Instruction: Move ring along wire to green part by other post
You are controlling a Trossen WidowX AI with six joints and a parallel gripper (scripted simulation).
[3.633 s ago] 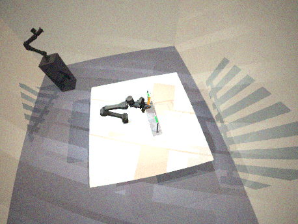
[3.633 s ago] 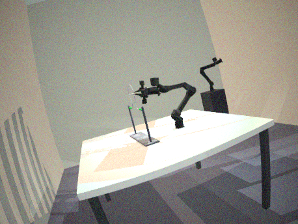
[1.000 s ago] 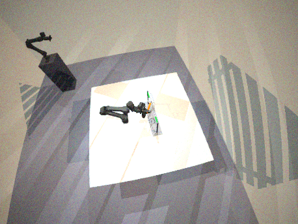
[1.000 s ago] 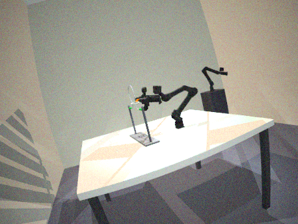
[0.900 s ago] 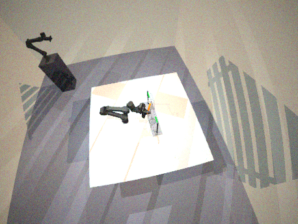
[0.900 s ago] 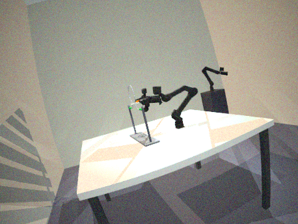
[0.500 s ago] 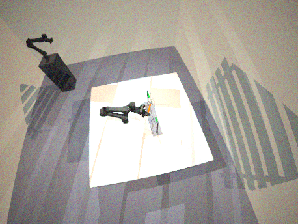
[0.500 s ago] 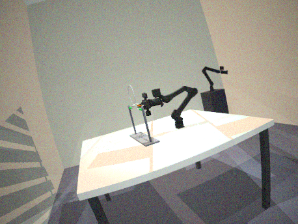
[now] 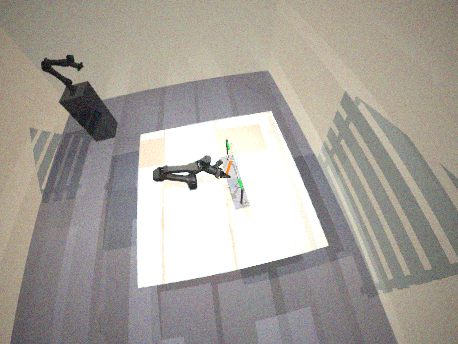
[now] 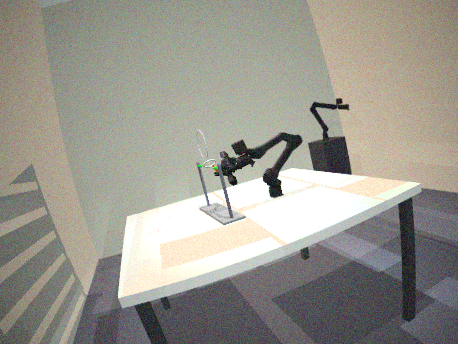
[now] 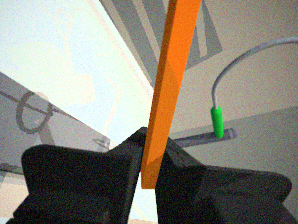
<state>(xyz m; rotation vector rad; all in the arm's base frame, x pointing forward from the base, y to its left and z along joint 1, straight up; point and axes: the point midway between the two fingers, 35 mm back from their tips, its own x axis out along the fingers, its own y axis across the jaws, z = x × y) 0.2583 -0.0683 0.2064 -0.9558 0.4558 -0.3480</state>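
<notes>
Evidently, the claw (image 9: 227,175) (image 10: 218,171) (image 11: 149,132) is closed on the end of the orange handle (image 9: 229,168) (image 11: 171,80), presumably to keep its fingers off the grey wire (image 10: 200,140) (image 11: 240,59), with the ring (image 10: 209,163) up between the posts (image 9: 242,196) (image 10: 225,192) (image 11: 200,139), inward from the table's edges (image 9: 138,210) (image 10: 200,280).
</notes>
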